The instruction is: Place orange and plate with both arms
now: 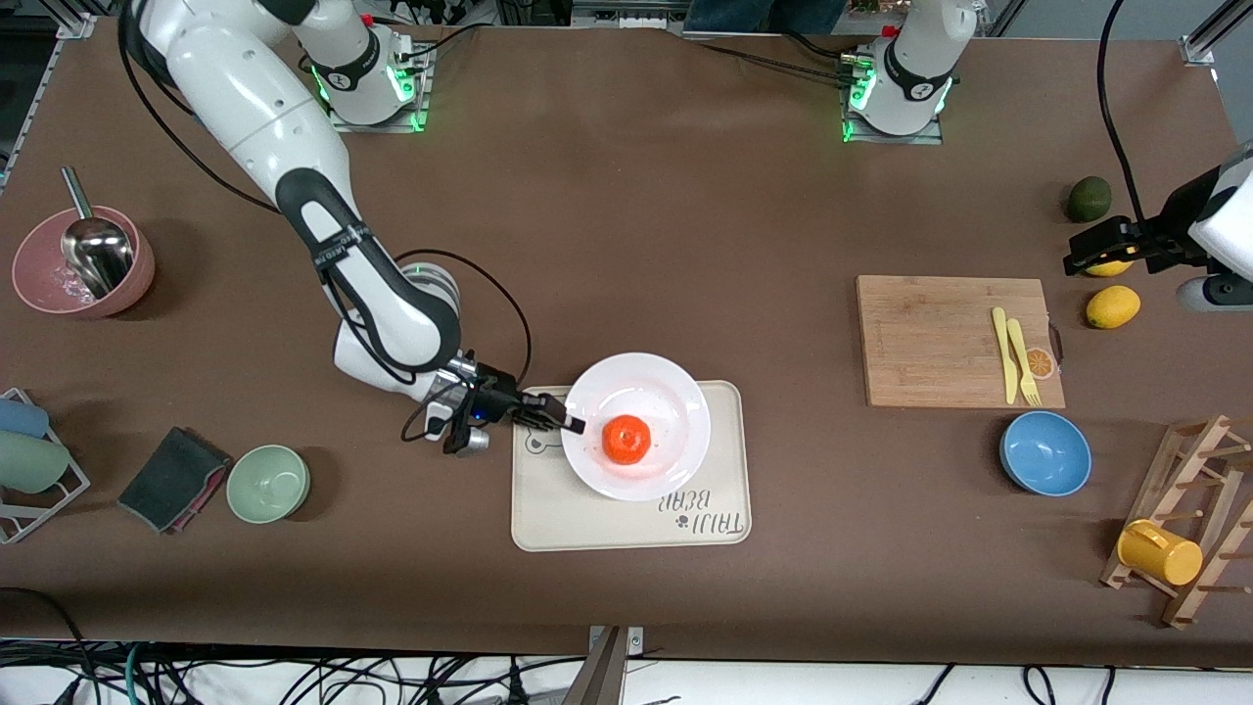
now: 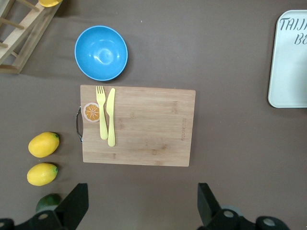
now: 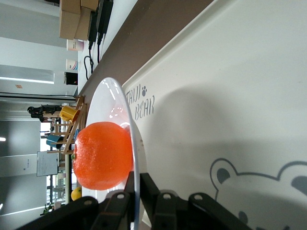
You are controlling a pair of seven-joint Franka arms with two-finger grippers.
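Note:
The white plate (image 1: 668,390) lies over the cream bear-print tray (image 1: 626,527) near the table's middle, with the orange (image 1: 626,440) on it. My right gripper (image 1: 560,416) is shut on the plate's rim at the side toward the right arm's end. In the right wrist view the fingers (image 3: 160,187) pinch the rim of the plate (image 3: 112,100) edge-on, with the orange (image 3: 101,154) right beside them and the tray (image 3: 230,96) under it. I cannot tell if the plate touches the tray. My left gripper (image 1: 1106,252) is open and empty (image 2: 141,191), held over the table by the lemons.
A wooden cutting board (image 1: 940,338) with a yellow fork and knife (image 1: 1016,357), a blue bowl (image 1: 1045,451), two lemons (image 1: 1112,306), a dark green fruit (image 1: 1089,199) and a wooden rack with a yellow cup (image 1: 1160,551) are at the left arm's end. A green bowl (image 1: 268,483), cloth (image 1: 171,478) and pink bowl (image 1: 83,259) are at the right arm's end.

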